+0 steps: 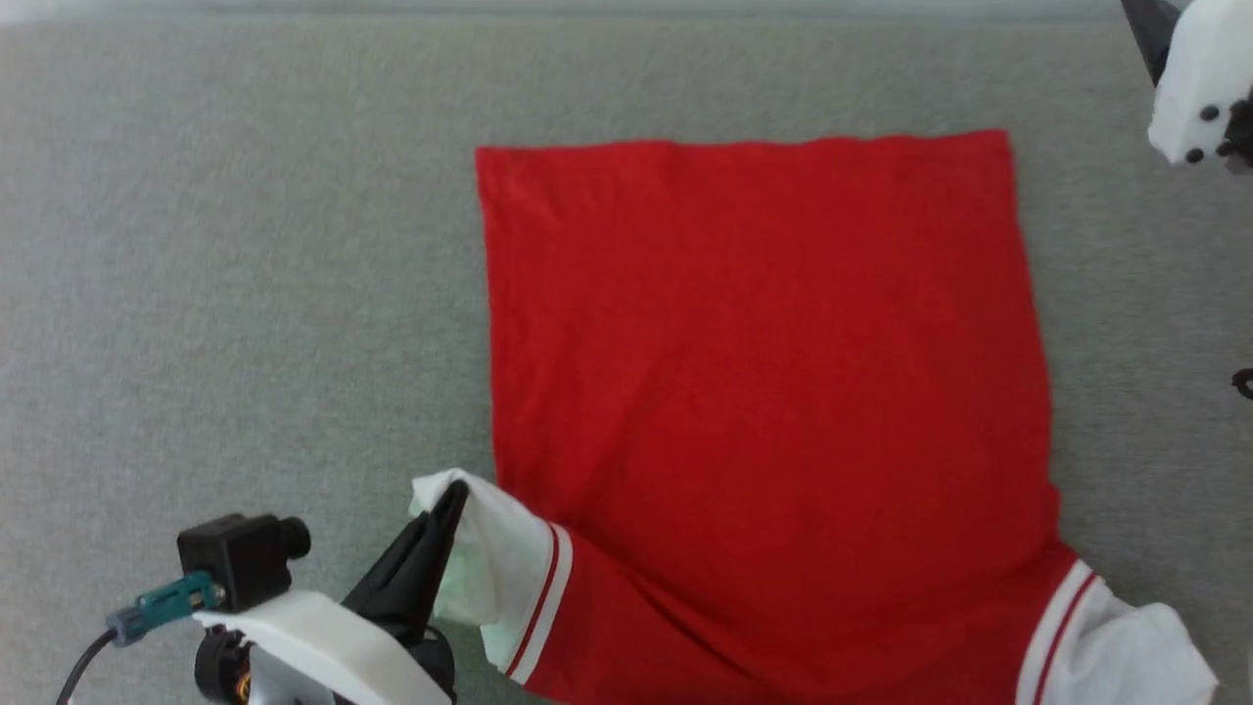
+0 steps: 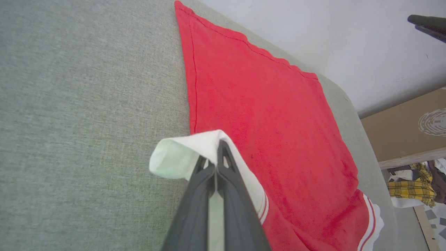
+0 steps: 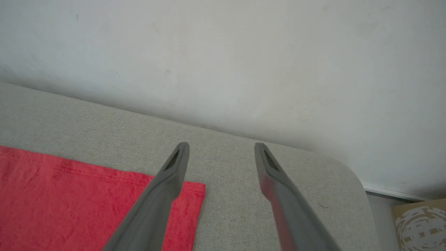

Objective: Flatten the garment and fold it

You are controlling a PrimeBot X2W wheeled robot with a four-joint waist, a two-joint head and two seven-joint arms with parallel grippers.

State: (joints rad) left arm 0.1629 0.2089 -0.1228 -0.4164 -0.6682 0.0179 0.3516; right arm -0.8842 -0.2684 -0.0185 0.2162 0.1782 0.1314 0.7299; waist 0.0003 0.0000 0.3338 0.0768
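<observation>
Left fingers [image 2: 231,195] tight on sleeve [image 2: 177,157] of the garment [image 1: 764,343]; right fingers [image 3: 167,188] apart.

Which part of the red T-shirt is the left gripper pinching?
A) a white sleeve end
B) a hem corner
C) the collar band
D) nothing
A: the left gripper is shut on the garment at its white sleeve end, just beyond the red stripes.

Matt red cloth garment [image 1: 764,372] lies on coarse grey woven upholstery [image 1: 245,245].
</observation>
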